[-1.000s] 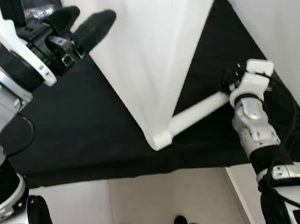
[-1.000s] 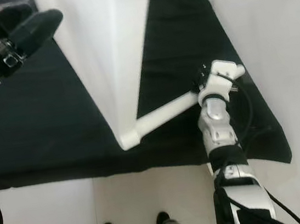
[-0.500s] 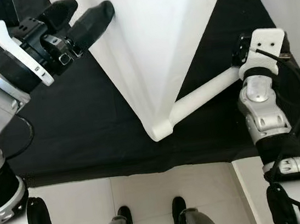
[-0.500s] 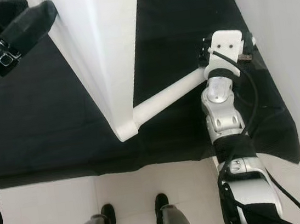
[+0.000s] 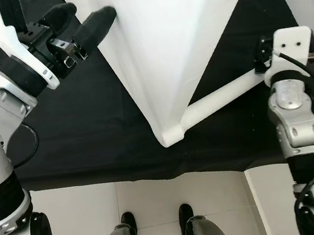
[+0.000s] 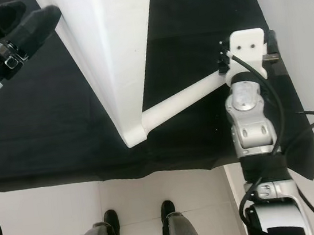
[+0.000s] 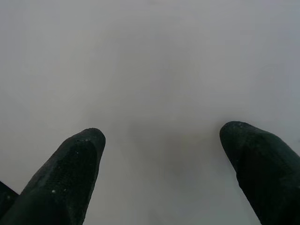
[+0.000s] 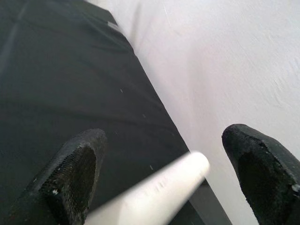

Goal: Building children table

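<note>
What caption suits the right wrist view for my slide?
Right gripper open around the white table leg above the black cloth.

We see the white table top (image 5: 176, 39) standing tilted on its edge over the black cloth (image 5: 83, 127), one rounded corner resting low on the cloth. From this corner a white round leg (image 5: 221, 96) goes out sideways, just above the cloth.

Smooth white table parts on matt black cloth

The tabletop (image 5: 164, 41) and round leg (image 5: 223, 94) look smooth, painted white; beneath both grippers the cloth (image 5: 78, 133) is matt black fabric, and the fingers (image 7: 70, 178) look finely textured black rubber.
</note>
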You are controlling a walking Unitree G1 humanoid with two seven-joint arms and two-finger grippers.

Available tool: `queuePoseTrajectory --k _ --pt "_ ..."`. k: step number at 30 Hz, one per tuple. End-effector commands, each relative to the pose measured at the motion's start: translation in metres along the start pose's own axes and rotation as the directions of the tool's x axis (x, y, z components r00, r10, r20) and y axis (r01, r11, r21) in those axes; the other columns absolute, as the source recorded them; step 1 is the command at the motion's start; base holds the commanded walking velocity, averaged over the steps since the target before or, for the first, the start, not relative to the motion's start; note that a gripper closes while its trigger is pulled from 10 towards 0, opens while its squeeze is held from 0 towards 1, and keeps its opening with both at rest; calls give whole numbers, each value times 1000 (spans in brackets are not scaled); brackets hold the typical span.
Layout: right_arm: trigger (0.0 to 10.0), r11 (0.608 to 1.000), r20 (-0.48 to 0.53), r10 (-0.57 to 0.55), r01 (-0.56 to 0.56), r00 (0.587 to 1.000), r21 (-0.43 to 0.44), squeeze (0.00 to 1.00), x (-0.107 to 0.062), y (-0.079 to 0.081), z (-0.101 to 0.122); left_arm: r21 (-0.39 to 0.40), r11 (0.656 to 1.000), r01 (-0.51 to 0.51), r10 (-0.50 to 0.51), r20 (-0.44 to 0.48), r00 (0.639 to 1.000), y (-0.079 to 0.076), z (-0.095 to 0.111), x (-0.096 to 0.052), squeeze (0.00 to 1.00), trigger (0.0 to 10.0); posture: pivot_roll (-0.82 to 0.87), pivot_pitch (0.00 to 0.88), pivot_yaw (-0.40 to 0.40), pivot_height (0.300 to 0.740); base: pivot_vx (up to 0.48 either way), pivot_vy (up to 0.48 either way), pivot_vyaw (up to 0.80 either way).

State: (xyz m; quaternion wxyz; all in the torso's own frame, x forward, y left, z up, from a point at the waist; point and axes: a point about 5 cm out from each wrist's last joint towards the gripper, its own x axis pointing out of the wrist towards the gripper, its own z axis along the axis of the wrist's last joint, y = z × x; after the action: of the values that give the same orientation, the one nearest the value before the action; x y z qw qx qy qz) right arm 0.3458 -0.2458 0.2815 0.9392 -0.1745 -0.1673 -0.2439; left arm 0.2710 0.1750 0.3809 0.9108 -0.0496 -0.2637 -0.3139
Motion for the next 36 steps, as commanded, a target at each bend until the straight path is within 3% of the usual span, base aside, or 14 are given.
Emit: queuePoseTrajectory --k 1,6,8,13,15,18,19,23,26,30,36 --pt "10000 999 -10 6 -6 1000 -41 0 -5 -2 -4 1 1000 -4 4 -4 1000 0 -7 -2 0 10000 -22 381 -55 740 0 0 0" --pt "10000 1000 -36 14 -15 999 -18 0 -7 3 -6 8 1000 -18 18 5 1000 3 -7 -5 0 10000 -6 352 -42 740 0 0 0" --pt "10000 994 -163 16 3 987 113 0 -11 7 -17 27 999 -36 35 24 999 6 -3 -7 0 10000 10 339 -38 740 0 0 0" --pt "10000 986 -197 26 7 980 166 0 -12 8 -22 36 998 -43 41 30 999 7 -1 -8 0 10000 16 330 -44 740 0 0 0" --pt "10000 968 -226 30 28 974 248 0 -12 3 -25 48 997 -57 56 35 998 9 -1 -9 0 10000 18 329 -45 740 0 0 0" --pt "10000 967 -224 8 49 975 249 0 -10 -4 -24 53 996 -68 66 35 997 10 -2 -11 0 10000 17 326 -43 740 0 0 0" --pt "10000 970 -211 -35 83 977 227 0 -6 -20 -23 56 995 -84 82 34 996 12 -5 -13 0 10000 15 327 -43 740 0 0 0" --pt "10000 983 -137 -62 84 989 163 0 -3 -37 -12 64 991 -116 115 13 993 14 -14 -20 0 10000 9 322 -42 740 0 0 0" --pt "10000 985 -102 -62 77 993 157 0 -3 -41 -5 72 988 -140 141 -6 990 15 -21 -26 0 10000 6 318 -40 740 0 0 0" --pt "10000 966 31 95 -100 995 239 0 -12 -29 11 68 977 -202 205 -45 978 13 -40 -40 0 10000 10 306 -42 740 0 0 0" --pt "10000 913 71 269 -278 961 298 0 -37 -3 3 93 960 -265 275 -118 954 4 -71 -62 0 10000 16 282 -48 740 0 0 0"
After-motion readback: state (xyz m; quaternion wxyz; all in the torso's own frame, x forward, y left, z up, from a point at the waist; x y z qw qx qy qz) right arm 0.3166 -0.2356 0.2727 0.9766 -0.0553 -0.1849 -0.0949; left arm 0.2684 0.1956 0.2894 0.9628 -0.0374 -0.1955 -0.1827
